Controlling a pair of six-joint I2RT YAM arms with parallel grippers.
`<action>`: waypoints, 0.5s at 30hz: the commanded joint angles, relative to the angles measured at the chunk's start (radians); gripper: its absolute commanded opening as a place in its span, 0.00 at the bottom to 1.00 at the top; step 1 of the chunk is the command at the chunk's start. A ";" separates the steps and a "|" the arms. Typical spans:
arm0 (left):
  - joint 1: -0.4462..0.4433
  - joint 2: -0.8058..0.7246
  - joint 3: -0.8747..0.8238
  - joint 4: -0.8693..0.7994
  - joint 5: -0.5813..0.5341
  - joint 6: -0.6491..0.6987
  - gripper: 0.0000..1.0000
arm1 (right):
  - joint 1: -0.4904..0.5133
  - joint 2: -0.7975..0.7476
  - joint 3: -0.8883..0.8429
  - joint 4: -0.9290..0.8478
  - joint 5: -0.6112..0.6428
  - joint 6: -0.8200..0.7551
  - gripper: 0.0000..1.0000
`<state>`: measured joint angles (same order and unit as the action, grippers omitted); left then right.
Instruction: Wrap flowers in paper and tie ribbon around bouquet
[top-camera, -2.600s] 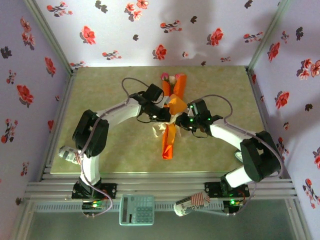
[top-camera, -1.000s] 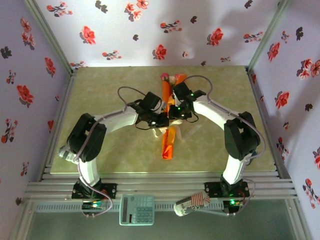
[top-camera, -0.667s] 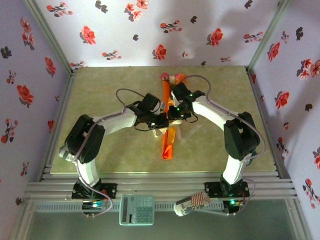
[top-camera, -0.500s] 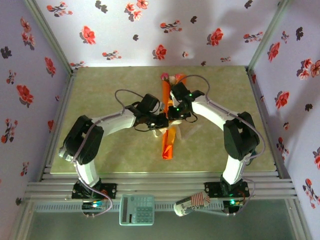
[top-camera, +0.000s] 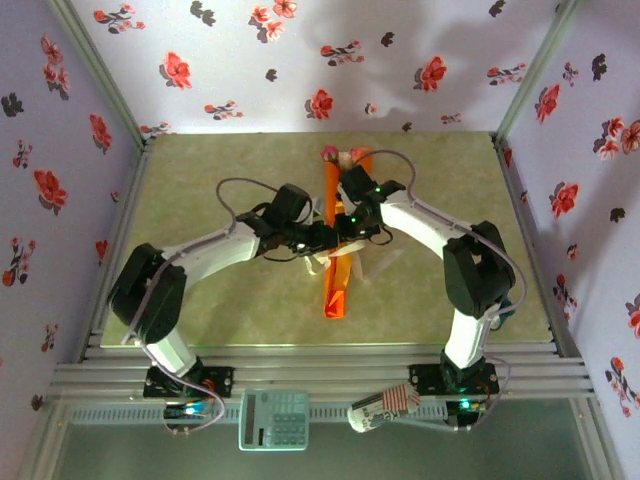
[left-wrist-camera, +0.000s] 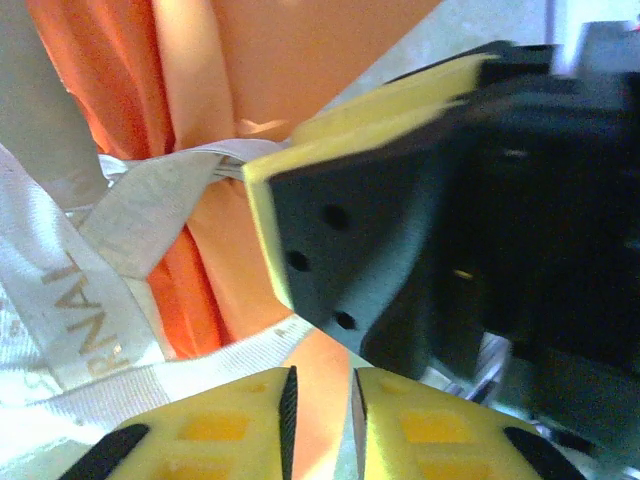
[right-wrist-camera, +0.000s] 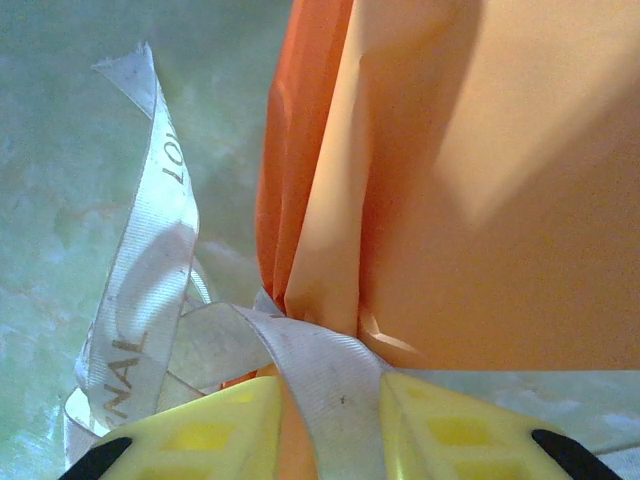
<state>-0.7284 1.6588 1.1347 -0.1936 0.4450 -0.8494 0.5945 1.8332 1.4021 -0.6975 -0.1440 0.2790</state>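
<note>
1. Left of the table's middle, my left gripper (top-camera: 322, 240) sits against the left flank of the bouquet (top-camera: 337, 290), at its waist. On the left wrist camera its yellow pads (left-wrist-camera: 200, 430) stand a narrow slit apart. I see only orange paper (left-wrist-camera: 300, 60) through the gap, and nothing is pinched.
2. Just above those pads, the cream ribbon (left-wrist-camera: 60, 300), printed with letters, crosses the paper's folds where the cone is gathered.
3. Along the table's centre line the bouquet lies flat, with its narrow tip toward the arm bases and the flowers (top-camera: 340, 155) at the far end.
4. From the right, my right gripper (top-camera: 347, 222) reaches over the cone, just beyond the left one and almost touching it. On the right wrist camera a strip of ribbon runs down between its yellow pads, and they are still open around it. A loose tail stands up to the left of the cone.
5. Underneath is a pale, marbled green-beige table (top-camera: 200, 200). Lilac wallpaper (top-camera: 300, 60) with red flower prints covers the walls on three sides. A calculator (top-camera: 273, 418) lies on the near ledge between the arm bases.
</note>
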 joint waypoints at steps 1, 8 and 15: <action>-0.003 -0.064 -0.018 0.003 -0.021 -0.022 0.27 | 0.018 0.005 0.024 -0.041 0.042 -0.040 0.33; 0.052 -0.170 -0.075 -0.110 -0.106 -0.131 0.36 | 0.052 0.006 0.049 -0.077 0.130 -0.100 0.38; 0.148 -0.203 -0.215 -0.137 -0.107 -0.620 0.45 | 0.087 0.066 0.099 -0.107 0.192 -0.164 0.37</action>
<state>-0.5896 1.4666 0.9596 -0.2821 0.3515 -1.2152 0.6621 1.8614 1.4685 -0.7616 -0.0113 0.1699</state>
